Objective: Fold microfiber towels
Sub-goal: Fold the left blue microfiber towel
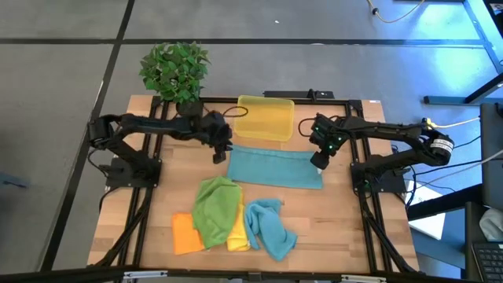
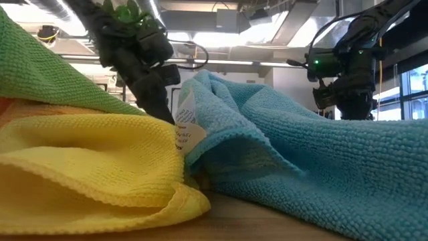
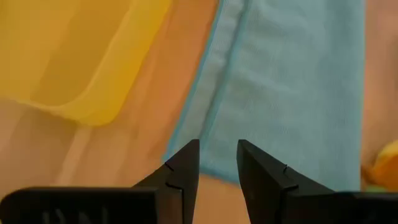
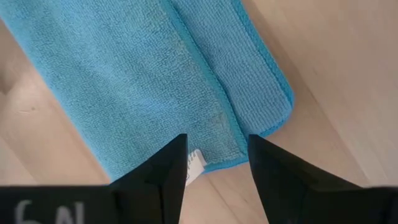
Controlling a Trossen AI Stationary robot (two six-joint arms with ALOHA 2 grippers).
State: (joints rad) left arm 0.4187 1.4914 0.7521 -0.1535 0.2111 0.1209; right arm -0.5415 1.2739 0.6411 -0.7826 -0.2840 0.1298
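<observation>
Teal-blue microfiber towel [image 1: 275, 167] lay spread as a wide band at centre frame in the high view, already folded once: the right wrist view showed one layer's hemmed edge running along on top of another. It sat on the wooden worktop [image 1: 346, 228] just below the yellow bin [image 1: 266, 118], not touching it.

Left gripper [image 1: 219, 153] hovered over the band's left end, right gripper [image 1: 320, 159] over its right end. In each wrist view the jaws stood partly open with a clear gap between the tips and nothing between them; the cloth lay flat underneath, ungripped. A white label tag [image 4: 194, 163] showed at the corner under the right jaws.

Unfolded pile in the lower centre of the high view: green towel [image 1: 216, 208] on top, orange towel [image 1: 185, 233] at lower left, yellow towel [image 1: 238, 234] beneath, and a second teal-blue towel [image 1: 269, 226] crumpled at right. Potted plant [image 1: 174, 69] at upper left, off the work area.

Judgement: step in hand was the second fold of the flat towel. Next move likely calls for one gripper to descend, pinch both layers at its end and carry them across to the other end, edges aligned. Risk: catching only the top layer.
</observation>
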